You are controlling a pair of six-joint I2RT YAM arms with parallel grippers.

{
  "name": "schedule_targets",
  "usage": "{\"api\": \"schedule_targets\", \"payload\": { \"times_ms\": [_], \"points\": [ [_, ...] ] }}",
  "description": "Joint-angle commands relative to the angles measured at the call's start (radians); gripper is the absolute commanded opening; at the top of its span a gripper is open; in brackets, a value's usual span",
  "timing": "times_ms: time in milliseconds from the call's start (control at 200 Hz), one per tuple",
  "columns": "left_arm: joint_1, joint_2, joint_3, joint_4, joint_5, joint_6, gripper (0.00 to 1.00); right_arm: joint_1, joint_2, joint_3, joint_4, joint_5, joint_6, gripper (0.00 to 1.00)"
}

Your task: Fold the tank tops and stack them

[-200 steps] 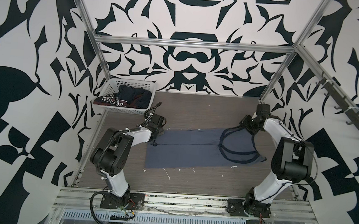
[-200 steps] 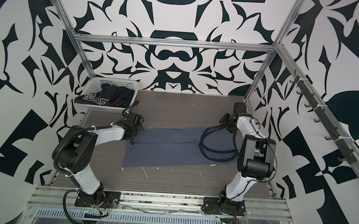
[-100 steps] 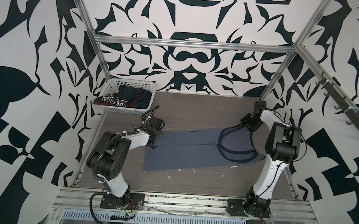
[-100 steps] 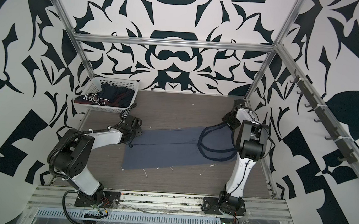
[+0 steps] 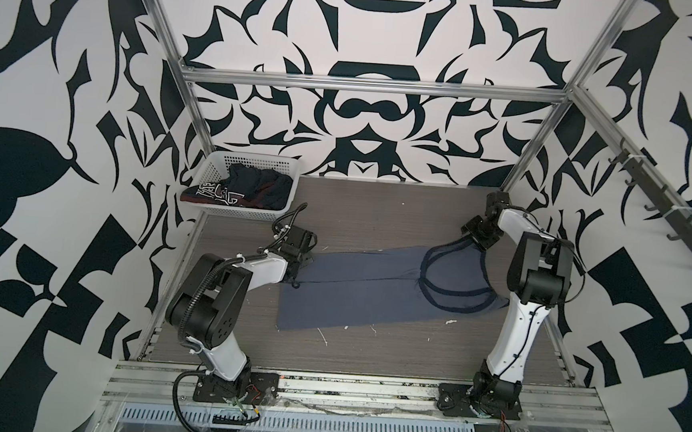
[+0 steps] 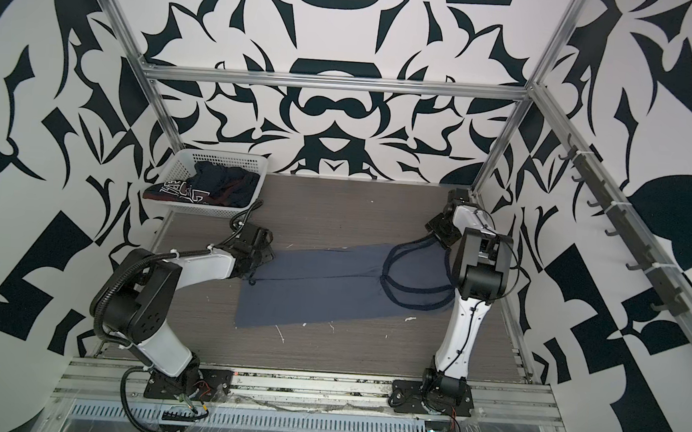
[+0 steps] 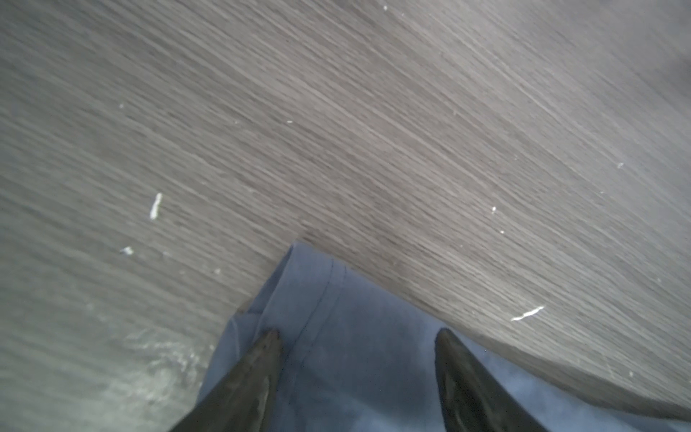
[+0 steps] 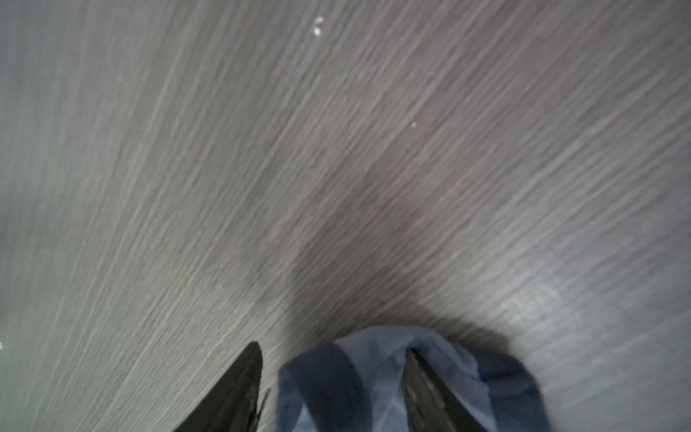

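A: What has changed over the last second?

B: Mostly the right arm (image 5: 538,276). Its elbow leaned out toward the right edge of the frame; now it stands nearly upright, right of centre. The right gripper (image 8: 332,347) has moved down and sideways. The left gripper (image 7: 358,333) and the grey-blue tank top (image 5: 351,296) lie as they did.

A: Where is that top?

B: It is flat on the wooden table (image 5: 378,211), mid-frame in both top views. Its hem is to the left, its straps are to the right, and a crease runs along its length. The navy tank top (image 5: 255,183) is crumpled in the white basket (image 5: 256,158), left of centre and above mid-height. A white-lettered part of it is draped over the rim.

A: Do the top views show the fingertips?

B: Not clearly; they are small there and partly under the wrist housings. The wrist cameras show them, but they see neither the basket nor the navy top.

A: And the jaws?

B: Both pairs stand apart, clamping nothing. In the left wrist view the stitched hem corner (image 7: 310,269) lies between and beneath the fingers (image 7: 258,374), and one tip touches the folded edge. In the right wrist view a navy-trimmed strap (image 8: 325,374) loops between that gripper's fingers (image 8: 235,392). One tip sits on the cloth, and bare table shows between the other tip and the strap.
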Motion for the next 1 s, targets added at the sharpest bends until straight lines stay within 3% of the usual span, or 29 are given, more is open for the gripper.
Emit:
{"api": "schedule_targets", "payload": {
  "times_ms": [0,70,225,585,995],
  "points": [
    [0.009,0.020,-0.063,-0.144,-0.014,-0.037,0.69,-0.001,0.002,0.022,-0.050,0.046,-0.001,0.60],
    [0.009,0.015,-0.072,-0.145,-0.022,-0.044,0.69,-0.005,0.002,0.022,-0.055,0.055,-0.005,0.57],
    [0.008,0.012,-0.089,-0.141,-0.028,-0.052,0.70,-0.010,-0.031,-0.016,-0.012,0.034,-0.013,0.36],
    [0.009,0.006,-0.097,-0.144,-0.020,-0.056,0.70,-0.010,-0.185,-0.138,0.120,0.001,-0.058,0.01],
    [0.008,-0.021,-0.113,-0.151,-0.015,-0.055,0.70,-0.068,-0.354,-0.396,0.279,-0.049,-0.074,0.00]
  ]
}}
